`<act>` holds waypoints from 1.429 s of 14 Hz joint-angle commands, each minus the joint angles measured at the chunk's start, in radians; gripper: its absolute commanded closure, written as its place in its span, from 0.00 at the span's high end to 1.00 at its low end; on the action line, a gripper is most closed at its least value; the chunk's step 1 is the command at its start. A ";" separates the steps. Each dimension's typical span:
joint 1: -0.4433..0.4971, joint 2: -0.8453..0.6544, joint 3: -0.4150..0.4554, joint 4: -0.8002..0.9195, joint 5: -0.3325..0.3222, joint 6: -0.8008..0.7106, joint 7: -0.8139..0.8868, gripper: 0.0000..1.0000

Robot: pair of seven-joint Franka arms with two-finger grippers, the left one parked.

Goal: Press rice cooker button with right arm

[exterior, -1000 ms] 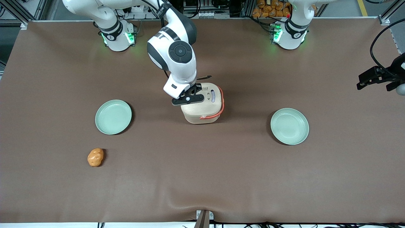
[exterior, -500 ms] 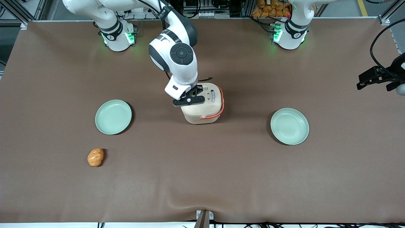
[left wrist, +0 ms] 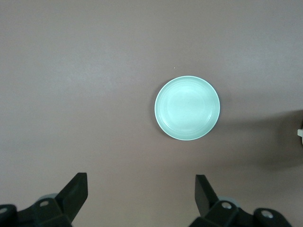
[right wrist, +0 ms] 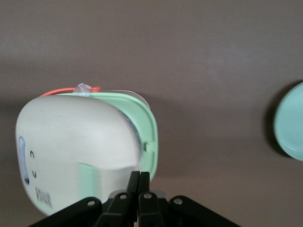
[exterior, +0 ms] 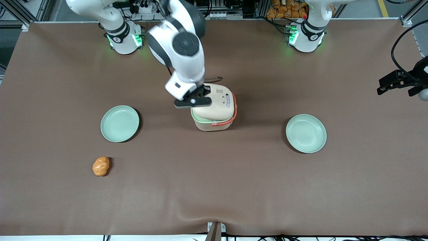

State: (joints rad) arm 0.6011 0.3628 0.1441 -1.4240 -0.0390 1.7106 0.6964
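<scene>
The cream-white rice cooker (exterior: 214, 115) stands mid-table with its coral-orange handle (exterior: 235, 110) around it. Its lid (exterior: 217, 102) is lifted and tilted, and the pale green rim (exterior: 193, 117) shows under it. The right arm's black gripper (exterior: 201, 94) is shut and empty, its fingertips at the lid's edge on the side toward the working arm's end. In the right wrist view the shut fingers (right wrist: 139, 178) sit just over the raised lid (right wrist: 80, 142) and the green rim (right wrist: 150, 137). The inner pot is hidden.
Two pale green plates lie on the brown table, one toward the working arm's end (exterior: 119, 123) and one toward the parked arm's end (exterior: 306, 133), the latter also in the left wrist view (left wrist: 187, 108). An orange lumpy item (exterior: 101, 166) lies nearer the front camera.
The cooker's lid has come up and tilted, and the green rim now shows. The right arm has risen and shifted slightly toward its own end of the table, fingers still shut.
</scene>
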 commanded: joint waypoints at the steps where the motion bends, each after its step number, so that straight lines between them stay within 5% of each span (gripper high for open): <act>1: -0.061 -0.060 0.006 0.105 0.036 -0.158 0.002 1.00; 11: -0.362 -0.271 0.003 0.111 0.053 -0.331 -0.084 1.00; 20: -0.573 -0.323 0.002 0.109 0.053 -0.397 -0.386 1.00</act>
State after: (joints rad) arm 0.0815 0.0694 0.1318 -1.3007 -0.0024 1.3311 0.3705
